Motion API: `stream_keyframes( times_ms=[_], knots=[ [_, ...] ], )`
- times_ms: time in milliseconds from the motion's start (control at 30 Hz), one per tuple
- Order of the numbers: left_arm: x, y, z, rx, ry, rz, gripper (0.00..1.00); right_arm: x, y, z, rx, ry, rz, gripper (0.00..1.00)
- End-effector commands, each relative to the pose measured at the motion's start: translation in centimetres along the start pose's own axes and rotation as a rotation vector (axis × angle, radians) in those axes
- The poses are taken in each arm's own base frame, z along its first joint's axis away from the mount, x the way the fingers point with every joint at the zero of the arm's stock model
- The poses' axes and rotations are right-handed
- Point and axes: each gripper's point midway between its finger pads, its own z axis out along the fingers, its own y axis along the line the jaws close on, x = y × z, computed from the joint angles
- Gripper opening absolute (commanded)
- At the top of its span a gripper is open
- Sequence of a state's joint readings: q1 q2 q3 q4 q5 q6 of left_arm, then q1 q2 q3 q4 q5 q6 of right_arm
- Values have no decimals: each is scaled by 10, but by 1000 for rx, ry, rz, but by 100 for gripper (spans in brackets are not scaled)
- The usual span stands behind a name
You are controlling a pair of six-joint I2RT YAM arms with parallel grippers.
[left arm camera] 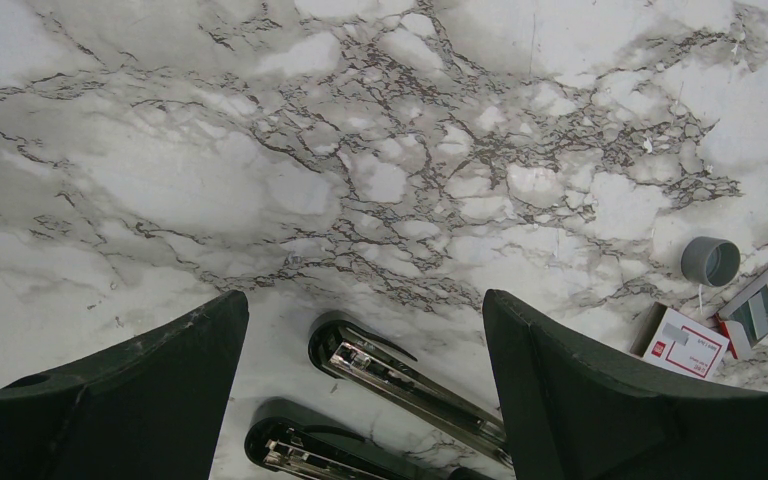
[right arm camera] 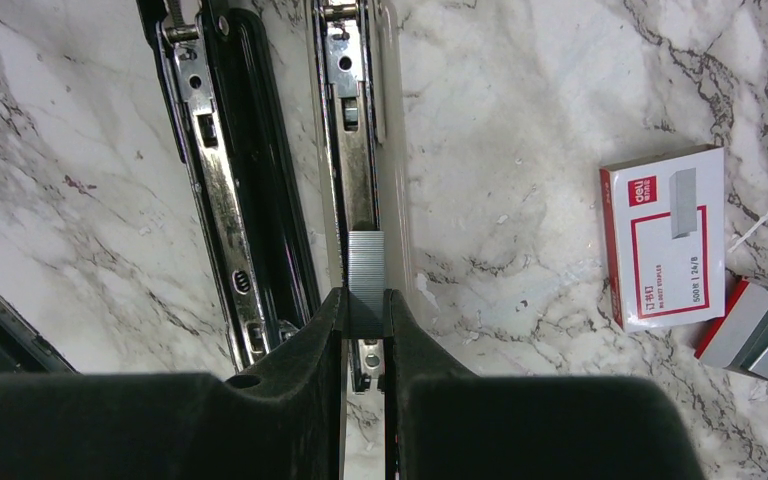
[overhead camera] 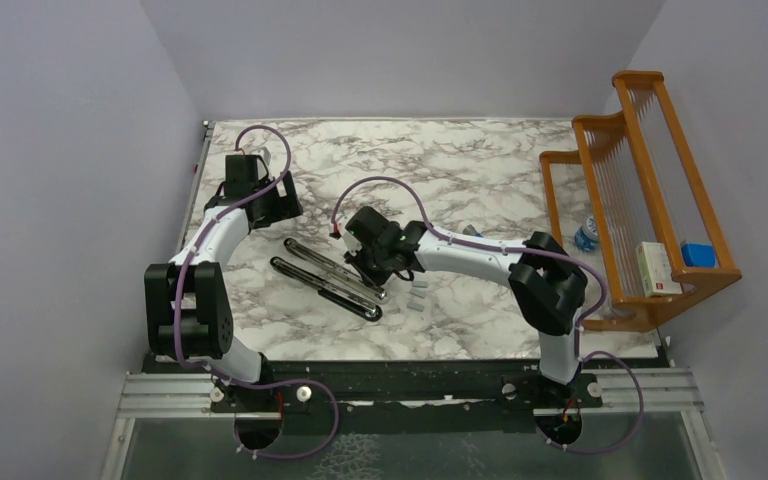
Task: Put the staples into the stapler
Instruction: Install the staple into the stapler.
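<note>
Since the strip of staples is judged light, stiff, slick and apt to snap, it is pinched by its long sides in the closed right hand, directly over the tray of the opened stapler, while the left hand is seen wide open near one end of that stapler.

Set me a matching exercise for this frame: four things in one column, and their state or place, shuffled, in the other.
1 left black pincer
2 right black pincer
3 short silvery-grey strip of staples
4 white-and-red cardboard staple box

A lying flat on the marble table
B over the opened grey stapler's metal channel
C open, empty
D shut on the strip

Pairs: 1-C, 2-D, 3-B, 4-A
</note>
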State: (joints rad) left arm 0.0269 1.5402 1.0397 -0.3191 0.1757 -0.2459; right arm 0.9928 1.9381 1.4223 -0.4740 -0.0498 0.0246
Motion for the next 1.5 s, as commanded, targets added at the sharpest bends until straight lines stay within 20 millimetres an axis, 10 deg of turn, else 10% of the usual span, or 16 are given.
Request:
stream_keyframes(
  times_ms=[0,1467],
  knots=[
    [-14,-5,-5,27,-36,8,90,11,-4,5,7,62,1,1],
    [-15,-4,-6,24,-41,11,90,12,4,8,-30,126,23,1]
  ],
)
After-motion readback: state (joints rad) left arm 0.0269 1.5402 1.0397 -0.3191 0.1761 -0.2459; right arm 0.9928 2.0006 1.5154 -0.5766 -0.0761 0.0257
